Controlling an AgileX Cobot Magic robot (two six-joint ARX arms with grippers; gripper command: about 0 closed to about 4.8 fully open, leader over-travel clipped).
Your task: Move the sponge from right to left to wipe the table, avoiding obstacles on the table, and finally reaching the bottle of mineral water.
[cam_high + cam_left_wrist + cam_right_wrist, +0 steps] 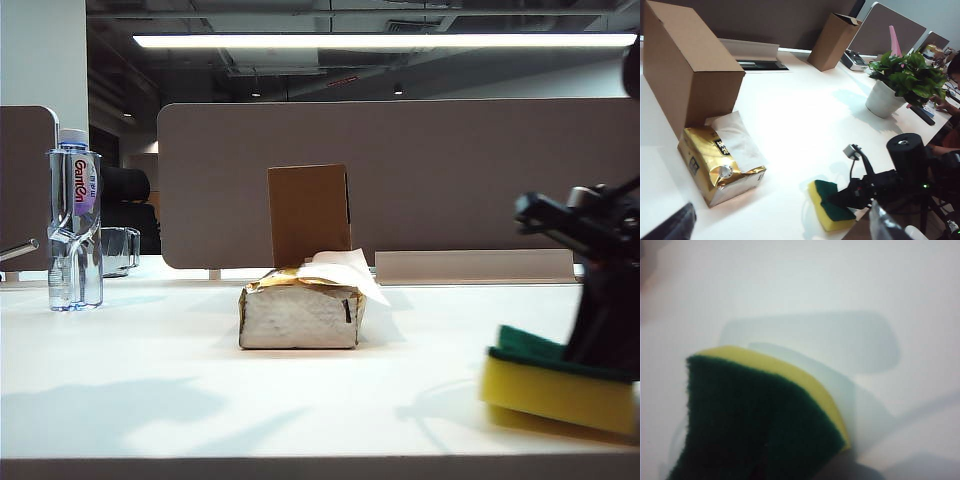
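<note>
- Spanning the whole exterior view, the table (150, 400) is a smooth white top with a grey front edge.
- Standing upright at the centre, toward 12 o'clock, is the brown cardboard box (309, 213).
- Just in front of it lies the tissue pack (298, 312), gold on top with a white tissue sticking out; in the left wrist view the pack (715, 165) sits right against the box (687, 65).
- At 9 o'clock, well apart from these, the bottle of mineral water (75, 222) stands upright with a short clear glass (118, 250) just behind it.
- At about 4 o'clock the sponge (558, 378) rests on the table, yellow foam below, green scouring side up.
- The right gripper (852, 195) is clenched on the sponge (830, 205), pressing on its green top (755, 420).
- The left gripper is mostly out of frame, only a dark edge (670, 225) probably belonging to it; its jaws stand released and hold nothing.
</note>
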